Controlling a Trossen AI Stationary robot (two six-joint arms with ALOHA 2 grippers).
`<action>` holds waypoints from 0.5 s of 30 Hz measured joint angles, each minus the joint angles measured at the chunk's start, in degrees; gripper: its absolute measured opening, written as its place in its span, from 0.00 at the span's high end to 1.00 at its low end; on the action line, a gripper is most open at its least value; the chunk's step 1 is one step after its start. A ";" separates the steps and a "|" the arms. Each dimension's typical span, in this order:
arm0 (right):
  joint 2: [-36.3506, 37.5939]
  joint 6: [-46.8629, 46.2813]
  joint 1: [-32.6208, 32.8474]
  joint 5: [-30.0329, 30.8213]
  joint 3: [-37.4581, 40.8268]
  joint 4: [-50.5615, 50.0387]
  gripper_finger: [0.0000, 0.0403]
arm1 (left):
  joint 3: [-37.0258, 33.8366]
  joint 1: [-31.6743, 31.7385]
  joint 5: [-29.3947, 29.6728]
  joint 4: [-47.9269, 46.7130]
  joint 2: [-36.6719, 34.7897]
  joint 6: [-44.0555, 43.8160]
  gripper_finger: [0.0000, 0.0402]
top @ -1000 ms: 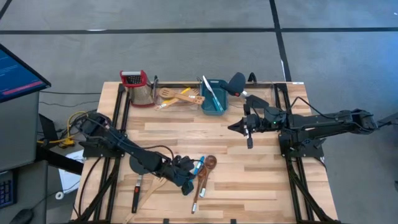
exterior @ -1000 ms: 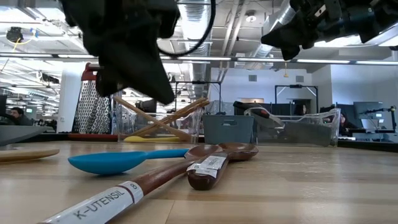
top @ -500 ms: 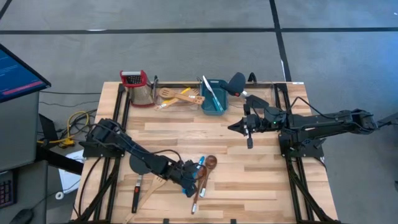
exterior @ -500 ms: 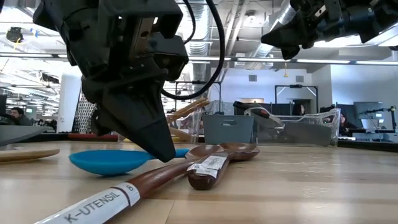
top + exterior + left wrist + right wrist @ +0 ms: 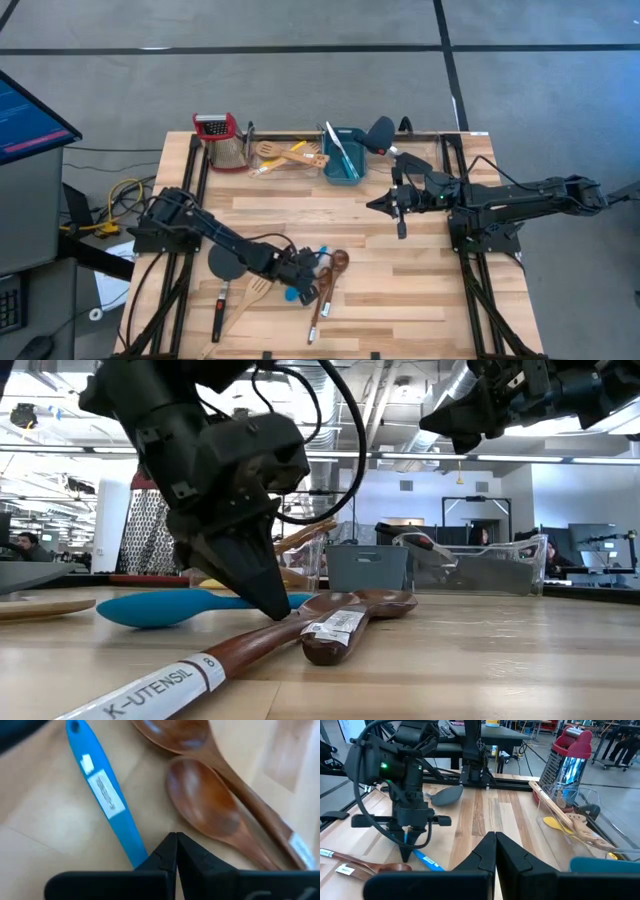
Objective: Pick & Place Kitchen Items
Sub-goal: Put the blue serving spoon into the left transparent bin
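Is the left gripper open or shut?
Shut: the left gripper has its dark fingers pressed together, tips down beside the blue plastic spoon.

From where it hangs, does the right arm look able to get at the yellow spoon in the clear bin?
Probably yes. The right pincer hangs shut above bare table, and the yellow spoon lies in the open-topped clear bin partly under wooden utensils. It would need to open first.

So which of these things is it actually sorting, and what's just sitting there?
Part of the job: blue spoon, two dark-brown wooden spoons, pale wooden spatula, black spatula.

Just lying about: cheese grater, teal tub, clear bin.
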State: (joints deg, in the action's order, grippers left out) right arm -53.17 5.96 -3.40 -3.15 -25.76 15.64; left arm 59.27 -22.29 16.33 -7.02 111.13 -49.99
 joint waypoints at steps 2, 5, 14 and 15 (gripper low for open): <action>0.00 0.02 0.00 0.00 0.00 0.00 1.00 | -0.01 0.77 0.58 -0.78 0.00 0.93 1.00; -0.01 0.02 0.00 0.00 0.00 0.01 1.00 | -0.07 1.86 2.58 -1.29 0.00 3.18 1.00; -0.02 0.04 0.00 0.00 0.00 0.00 1.00 | -0.23 5.54 9.34 -1.90 0.15 9.42 1.00; -0.01 0.04 0.00 0.01 0.00 0.00 1.00 | -0.23 5.96 9.72 -2.02 0.15 10.22 1.00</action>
State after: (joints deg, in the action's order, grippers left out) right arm -53.18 6.00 -3.40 -3.14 -25.76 15.64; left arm 59.05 -16.34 26.04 -9.04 111.28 -39.76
